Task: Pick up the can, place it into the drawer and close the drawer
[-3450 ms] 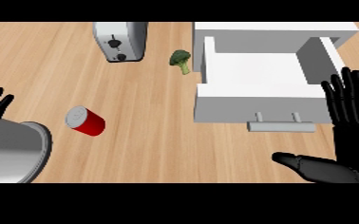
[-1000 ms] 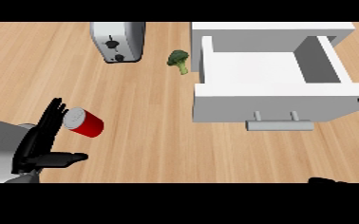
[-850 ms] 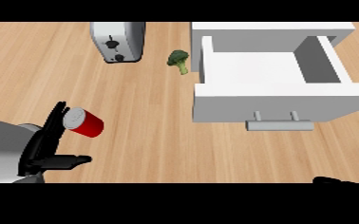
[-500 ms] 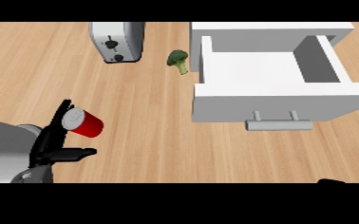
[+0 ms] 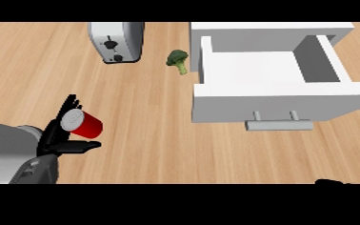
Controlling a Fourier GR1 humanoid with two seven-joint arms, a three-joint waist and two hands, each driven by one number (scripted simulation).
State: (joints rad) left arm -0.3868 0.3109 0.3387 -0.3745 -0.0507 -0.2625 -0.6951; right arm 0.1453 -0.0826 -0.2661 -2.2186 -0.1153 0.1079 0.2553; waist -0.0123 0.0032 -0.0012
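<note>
Upright, the can (image 5: 85, 125) points its silver top upward beside the spread left robot hand (image 5: 56, 136).

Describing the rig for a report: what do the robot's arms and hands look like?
The left forearm is a smooth, rounded grey shell, darker grey near the wrist. The left hand is black, with slim fingers and a thumb. Of the right hand only a black sliver shows at the lower right edge. No cables or markings visible.

no legible text, no brand or number on can (image 5: 85, 125), toaster (image 5: 116, 40), drawer (image 5: 267, 106)
</note>
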